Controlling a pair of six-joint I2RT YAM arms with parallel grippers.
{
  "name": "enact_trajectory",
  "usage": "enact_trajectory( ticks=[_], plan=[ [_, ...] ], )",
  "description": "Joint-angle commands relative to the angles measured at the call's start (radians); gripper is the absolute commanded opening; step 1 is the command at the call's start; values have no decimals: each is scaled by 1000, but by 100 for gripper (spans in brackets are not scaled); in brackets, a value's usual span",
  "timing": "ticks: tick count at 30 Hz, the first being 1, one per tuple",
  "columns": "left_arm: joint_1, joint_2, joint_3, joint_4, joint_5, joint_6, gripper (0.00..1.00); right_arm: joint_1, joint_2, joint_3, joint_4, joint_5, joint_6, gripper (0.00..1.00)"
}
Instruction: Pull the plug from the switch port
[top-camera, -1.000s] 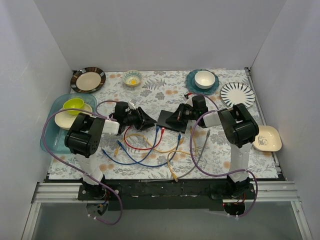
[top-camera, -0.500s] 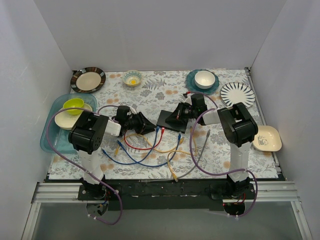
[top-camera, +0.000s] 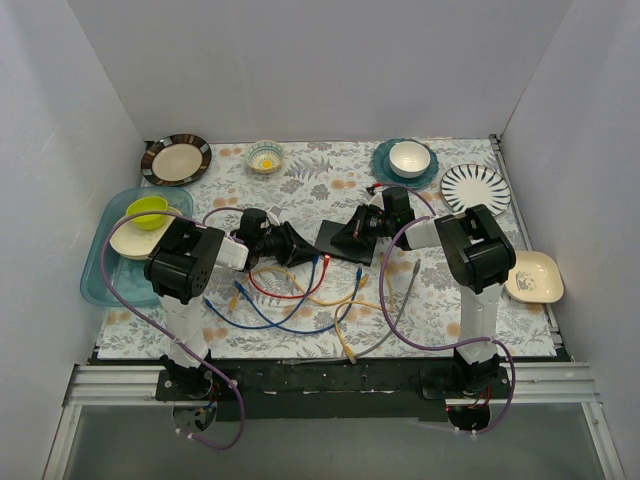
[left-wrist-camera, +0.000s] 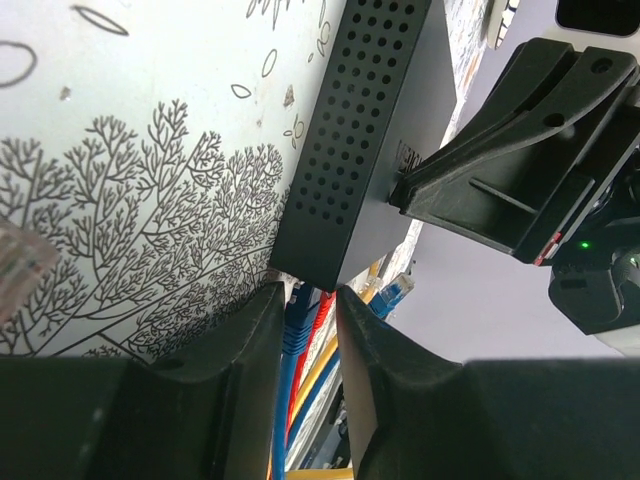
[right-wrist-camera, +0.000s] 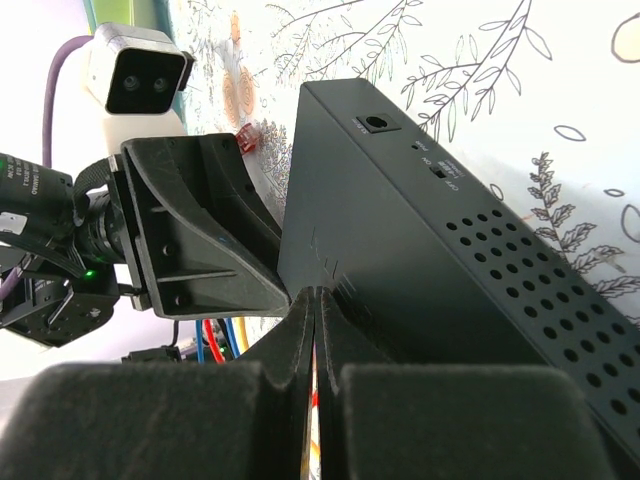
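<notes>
The switch (top-camera: 343, 240) is a flat black box in the middle of the table; it also shows in the left wrist view (left-wrist-camera: 372, 140) and the right wrist view (right-wrist-camera: 440, 250). My left gripper (top-camera: 303, 248) lies low at the switch's socket corner. Its jaws (left-wrist-camera: 310, 297) stand narrowly apart around a blue plug (left-wrist-camera: 297, 322) seated in the switch, with a red cable (left-wrist-camera: 319, 312) beside it. I see a gap at the right finger. My right gripper (top-camera: 350, 236) is shut, with its fingertips (right-wrist-camera: 315, 296) pressed on the switch's top face.
Loose blue, red, yellow and grey cables (top-camera: 300, 298) lie in front of the switch. A teal tray (top-camera: 97, 275) with bowls is at the left. A white bowl (top-camera: 410, 158), a striped plate (top-camera: 475, 188) and a square dish (top-camera: 533, 276) are at the right.
My left gripper has moved slightly right and down at the switch's corner, and now straddles the blue plug. The right gripper has stayed on the switch.
</notes>
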Motion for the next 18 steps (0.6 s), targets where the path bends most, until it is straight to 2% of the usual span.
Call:
enact_trajectory(
  ticks=[1, 8, 12, 18],
  plan=[
    [-10, 29, 17, -8, -26, -8, 26, 3, 34, 6, -57, 32, -41, 1],
    [-10, 34, 21, -17, -29, -4, 16, 3, 40, 6, -58, 29, -40, 1],
    [-9, 37, 20, -7, -30, -5, 0, 3, 42, 4, -60, 28, -41, 1],
    [-10, 35, 6, 12, -9, -5, 0, 3, 49, 3, -57, 25, -40, 1]
  ],
)
